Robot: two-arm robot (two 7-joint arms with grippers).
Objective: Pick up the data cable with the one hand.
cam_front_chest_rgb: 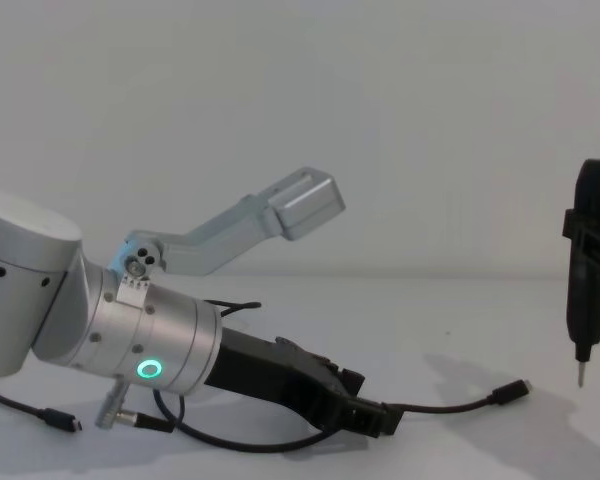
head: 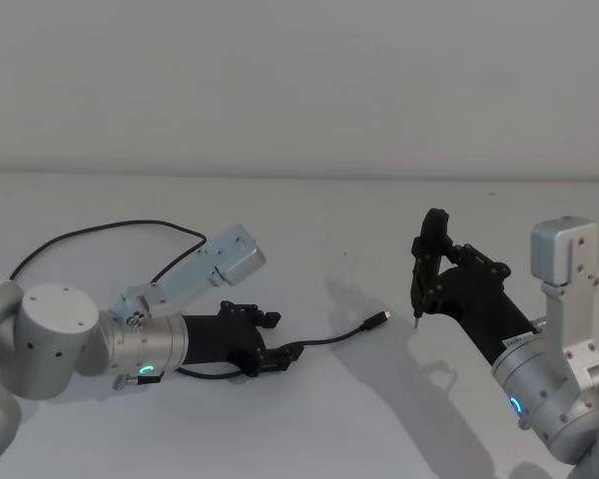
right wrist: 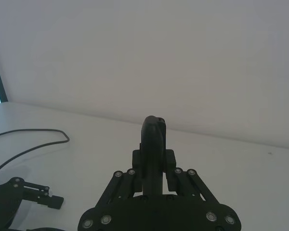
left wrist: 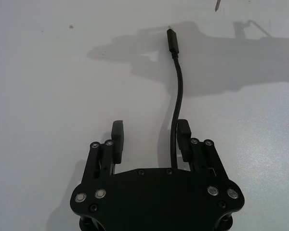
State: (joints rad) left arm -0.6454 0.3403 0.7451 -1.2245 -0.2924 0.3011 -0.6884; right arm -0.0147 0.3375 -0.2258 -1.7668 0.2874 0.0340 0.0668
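1. The left gripper [left wrist: 150, 130] has its jaws apart, low over the desk [head: 309, 439]. The data cable [left wrist: 176, 96] runs between them, tight against the inner face of one finger [left wrist: 184, 131]. I can't tell whether it touches.
2. Past the jaws, the cord curves gently across the desk to its plug [head: 379, 319], which lies flat with the silver tip pointing away from the left arm. Behind the jaws it loops under the silver wrist.
3. To my eye the grasp is lined up but not made: the cable rests on the desk and nothing is clamped on it.
4. The next move calls for closing on the cord, then lifting. It sits off-centre, so one finger would have to sweep it across. A cord this thin could slip under the pads if they ride high.
5. Off to the right, the right gripper [head: 441, 287] is raised and clamped on a slim black tool [head: 427, 261]. The tool's pin points down near the plug.
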